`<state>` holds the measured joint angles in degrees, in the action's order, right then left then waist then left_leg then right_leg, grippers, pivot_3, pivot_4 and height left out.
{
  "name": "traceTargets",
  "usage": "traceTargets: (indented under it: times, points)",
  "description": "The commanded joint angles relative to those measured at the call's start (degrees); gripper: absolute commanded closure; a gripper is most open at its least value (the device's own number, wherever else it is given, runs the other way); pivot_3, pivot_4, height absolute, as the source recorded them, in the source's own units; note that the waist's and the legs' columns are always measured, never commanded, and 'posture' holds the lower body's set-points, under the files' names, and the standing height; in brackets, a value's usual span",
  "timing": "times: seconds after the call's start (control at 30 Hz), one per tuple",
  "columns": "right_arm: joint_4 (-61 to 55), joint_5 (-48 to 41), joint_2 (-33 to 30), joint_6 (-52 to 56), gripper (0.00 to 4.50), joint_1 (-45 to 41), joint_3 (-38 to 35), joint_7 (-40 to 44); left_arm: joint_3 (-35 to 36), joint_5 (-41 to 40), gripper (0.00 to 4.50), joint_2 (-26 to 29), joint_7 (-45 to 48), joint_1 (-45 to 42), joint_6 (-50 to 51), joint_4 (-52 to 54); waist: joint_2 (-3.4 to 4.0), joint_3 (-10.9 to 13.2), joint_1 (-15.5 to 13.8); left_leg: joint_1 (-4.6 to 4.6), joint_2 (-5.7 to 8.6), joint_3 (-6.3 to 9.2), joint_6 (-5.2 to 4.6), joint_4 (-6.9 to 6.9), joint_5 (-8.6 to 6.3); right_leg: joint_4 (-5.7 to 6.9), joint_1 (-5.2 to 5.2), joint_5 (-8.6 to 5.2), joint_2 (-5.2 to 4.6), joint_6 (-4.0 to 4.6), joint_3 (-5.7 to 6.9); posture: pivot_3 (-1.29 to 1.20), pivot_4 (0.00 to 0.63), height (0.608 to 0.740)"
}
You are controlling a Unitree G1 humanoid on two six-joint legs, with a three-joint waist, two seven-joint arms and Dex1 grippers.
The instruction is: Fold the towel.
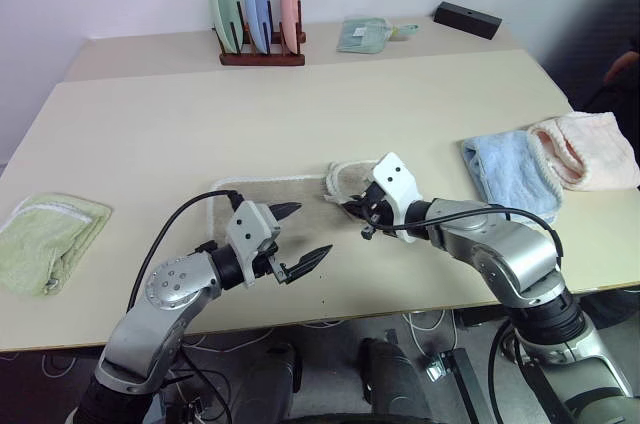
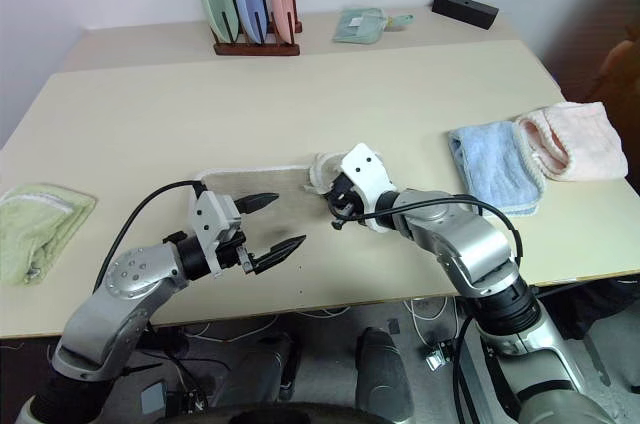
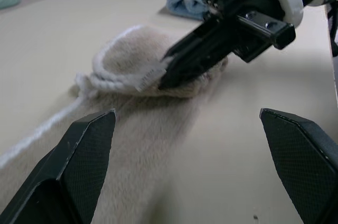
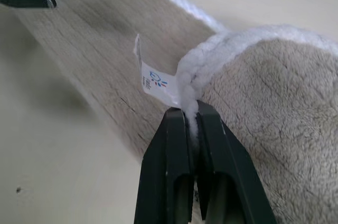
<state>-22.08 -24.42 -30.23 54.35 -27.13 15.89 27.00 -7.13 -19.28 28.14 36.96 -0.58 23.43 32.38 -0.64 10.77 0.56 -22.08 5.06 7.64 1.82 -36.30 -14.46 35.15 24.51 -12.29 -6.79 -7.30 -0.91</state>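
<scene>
The beige towel (image 1: pixel 272 190) lies flat near the table's front edge, its white corded edging showing along the far side. My right gripper (image 1: pixel 362 216) is shut on the corded edge (image 4: pixel 191 84) at the towel's right end, beside a small white tag (image 4: pixel 154 81). That end is lifted and curled back over the rest of the towel (image 3: pixel 158 71). My left gripper (image 1: pixel 310 232) hovers open just in front of the towel's near edge, pointing toward the right gripper (image 3: pixel 168 76), with nothing between its fingers (image 3: pixel 84 150).
A pale green folded towel (image 1: pixel 45 239) lies at the left edge. A light blue towel (image 1: pixel 510 172) and a pink one (image 1: pixel 590 149) lie at the right. At the back stand a plate rack (image 1: pixel 258 19), a small teal dustpan and a black box (image 1: pixel 467 19).
</scene>
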Motion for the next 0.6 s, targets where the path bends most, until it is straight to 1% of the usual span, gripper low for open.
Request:
traceTargets:
  times: [0.03, 0.1, 0.3, 0.37, 0.43, 0.47, 0.5, 0.57, 0.6]
  points:
    - [-0.3, 0.2, 1.1, -0.7, 4.18, -0.4, -0.9, 0.9, 1.3, -0.6, 0.00, 0.4, -0.8, 0.0, 0.5, 2.9, 0.00, 0.0, 0.0, 0.00, 0.00, 0.00, 0.00, 0.00, 0.00, 0.00, 0.00, 0.00, 0.00, 0.00, 0.00, 0.00, 0.150, 0.738]
    - [-1.6, -1.4, 1.3, 0.2, 3.63, 0.1, -2.4, 2.1, 1.5, -1.0, 0.00, 0.4, -1.2, 0.2, 1.1, 3.3, 0.00, 0.0, 0.0, 0.00, 0.00, 0.00, 0.00, 0.00, 0.00, 0.00, 0.00, 0.00, 0.00, 0.00, 0.00, 0.00, 0.150, 0.738]
    - [-8.3, -5.1, -1.1, -2.6, 0.75, 4.1, -8.5, 6.5, 4.0, -2.5, 0.00, 0.3, -2.6, 2.5, 2.9, 4.3, 0.00, 0.0, 0.0, -0.01, 0.00, 0.01, 0.00, 0.02, 0.00, -0.01, 0.00, 0.00, 0.00, 0.00, 0.00, 0.00, 0.150, 0.738]
    - [-7.8, -5.9, -1.1, -4.6, 0.75, 5.4, -12.2, 6.9, 6.0, -3.3, 0.00, -0.1, -3.8, 4.3, 3.3, 4.4, 0.00, 0.0, 0.0, -0.01, 0.00, 0.00, 0.00, 0.01, 0.00, 0.00, 0.00, 0.00, 0.00, 0.00, 0.00, 0.00, 0.150, 0.738]
    - [-5.0, -6.8, 0.4, -4.5, 0.75, 5.1, -16.0, 5.3, 7.2, -2.5, 0.00, -0.2, -5.0, 6.0, 2.5, 4.3, 0.00, 0.0, 0.0, 0.00, -0.01, 0.00, 0.00, 0.02, 0.00, 0.00, 0.00, 0.00, 0.00, 0.00, 0.00, 0.00, 0.150, 0.738]
    - [-2.9, -6.9, 1.4, -4.1, 1.39, 4.4, -17.3, 3.9, 7.4, -1.6, 0.00, -0.3, -5.7, 6.7, 2.0, 4.1, 0.00, 0.0, 0.1, 0.01, -0.01, -0.01, 0.00, 0.03, 0.00, 0.00, 0.00, 0.00, 0.00, 0.00, 0.00, 0.00, 0.150, 0.738]
    - [-0.6, -6.4, 2.2, -4.4, 1.66, 3.6, -18.0, 2.9, 7.6, -1.4, 0.00, -0.4, -6.3, 7.3, 2.2, 4.0, 0.00, 0.0, 0.0, 0.02, -0.01, -0.01, 0.00, 0.03, 0.00, 0.00, 0.00, 0.00, 0.01, 0.00, 0.00, 0.00, 0.150, 0.738]
    - [3.2, -4.3, 2.9, -6.8, 2.59, 2.6, -17.3, 2.6, 7.8, -1.8, 0.00, -0.8, -6.8, 8.2, 2.2, 4.0, 0.00, 0.0, 0.0, 0.02, -0.01, -0.03, 0.00, 0.02, 0.00, 0.01, 0.00, 0.00, 0.01, 0.01, 0.00, 0.00, 0.150, 0.738]
    - [4.8, -2.9, 3.0, -8.6, 3.13, 2.3, -16.3, 3.0, 7.7, -2.0, 0.00, -1.0, -7.1, 8.6, 2.3, 4.1, 0.01, 0.0, 0.0, 0.02, 0.00, -0.05, 0.00, 0.03, 0.00, 0.01, 0.00, 0.01, 0.01, 0.02, 0.00, 0.00, 0.150, 0.738]
